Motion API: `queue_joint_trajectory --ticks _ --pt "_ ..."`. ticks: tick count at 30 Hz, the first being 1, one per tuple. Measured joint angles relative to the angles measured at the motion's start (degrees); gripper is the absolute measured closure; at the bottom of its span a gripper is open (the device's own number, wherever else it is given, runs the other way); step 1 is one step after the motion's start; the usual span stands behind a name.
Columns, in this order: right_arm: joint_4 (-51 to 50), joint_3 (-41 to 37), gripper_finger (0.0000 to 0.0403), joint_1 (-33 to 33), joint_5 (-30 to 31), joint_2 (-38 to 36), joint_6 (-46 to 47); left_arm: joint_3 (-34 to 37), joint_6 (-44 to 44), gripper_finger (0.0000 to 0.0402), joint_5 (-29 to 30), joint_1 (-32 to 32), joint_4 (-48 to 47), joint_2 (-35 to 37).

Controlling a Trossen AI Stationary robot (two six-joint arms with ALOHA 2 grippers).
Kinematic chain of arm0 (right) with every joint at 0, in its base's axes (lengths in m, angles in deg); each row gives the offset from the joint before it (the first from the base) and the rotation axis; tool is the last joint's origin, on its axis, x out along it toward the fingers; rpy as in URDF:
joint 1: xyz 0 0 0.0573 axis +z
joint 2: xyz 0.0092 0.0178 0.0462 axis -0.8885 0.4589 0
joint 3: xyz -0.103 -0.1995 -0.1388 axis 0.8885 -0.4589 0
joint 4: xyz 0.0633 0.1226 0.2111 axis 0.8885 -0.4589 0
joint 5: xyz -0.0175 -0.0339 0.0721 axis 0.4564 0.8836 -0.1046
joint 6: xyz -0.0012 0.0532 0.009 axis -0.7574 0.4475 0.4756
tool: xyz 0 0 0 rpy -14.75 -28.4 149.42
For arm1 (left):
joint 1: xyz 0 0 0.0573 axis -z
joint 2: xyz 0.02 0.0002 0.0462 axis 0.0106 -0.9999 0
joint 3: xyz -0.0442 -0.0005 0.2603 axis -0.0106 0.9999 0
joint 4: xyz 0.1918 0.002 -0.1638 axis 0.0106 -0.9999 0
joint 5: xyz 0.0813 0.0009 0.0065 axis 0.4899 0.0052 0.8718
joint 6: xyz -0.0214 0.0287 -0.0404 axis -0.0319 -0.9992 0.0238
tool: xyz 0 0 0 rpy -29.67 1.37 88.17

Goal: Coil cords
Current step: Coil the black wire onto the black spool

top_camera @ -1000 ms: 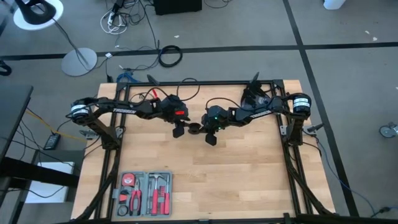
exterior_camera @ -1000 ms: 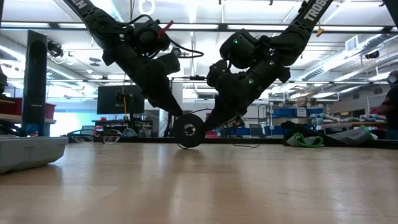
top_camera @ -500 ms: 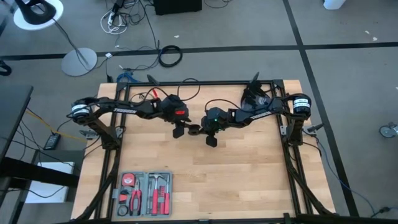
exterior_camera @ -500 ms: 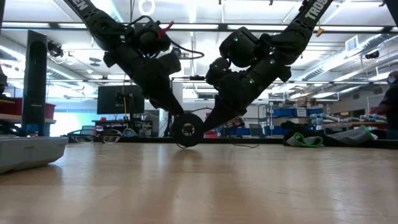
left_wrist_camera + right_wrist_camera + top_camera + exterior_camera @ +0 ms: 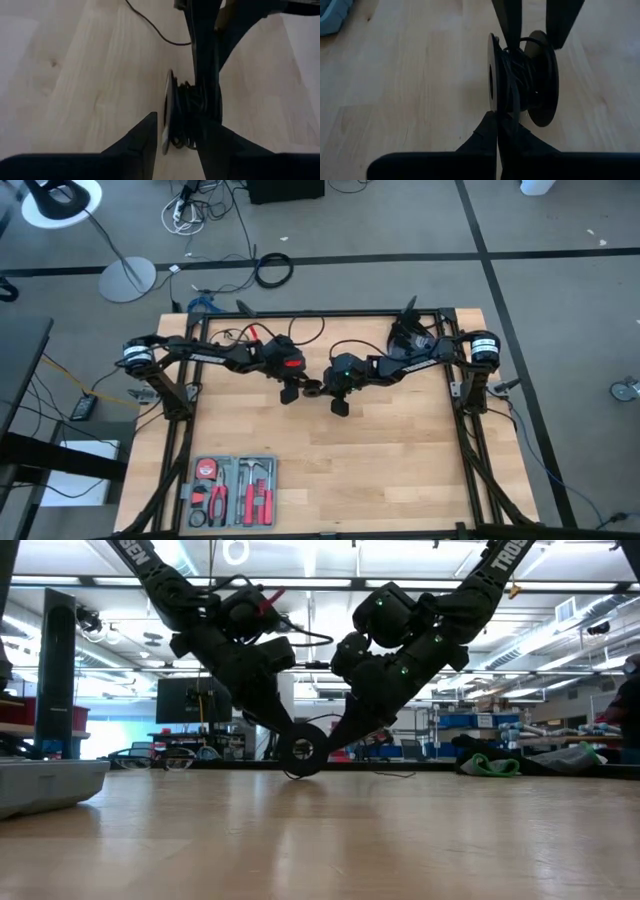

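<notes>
High view, cord [image 5: 312,387] mid-table [image 5: 400,450], edges clear

My workspace is a light wooden table [image 5: 390,460] framed by dark rails. A grey tool tray [image 5: 233,491] with red-handled tools lies at its near left corner. Near the middle, a black spool [image 5: 303,749] wound with thin black cord [image 5: 516,70] stands on edge, touching the wood.

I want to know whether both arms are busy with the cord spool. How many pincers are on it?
2. The left pincer is at the spool's left side, one finger reaching between its discs. The right pincer comes in from the right, shut on the wound cord.
</notes>
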Motion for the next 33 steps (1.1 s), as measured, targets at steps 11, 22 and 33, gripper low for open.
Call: queue_joint_trajectory --ticks 11,22,33 --pt "-0.11 -0.07 0.0403 0.33 -0.26 0.02 0.04 -0.02 0.07 0.0386 -0.34 0.75 1.80 -1.44" --pt "0.38 -0.09 0.0379 0.33 0.43 0.02 0.59 0.00 3.38 0.0400 0.08 0.79 1.70 -1.43" --pt "-0.54 -0.05 0.0314 0.08 1.95 -2.21 2.11 -0.04 6.85 0.0401 2.80 0.87 1.35 -1.41"
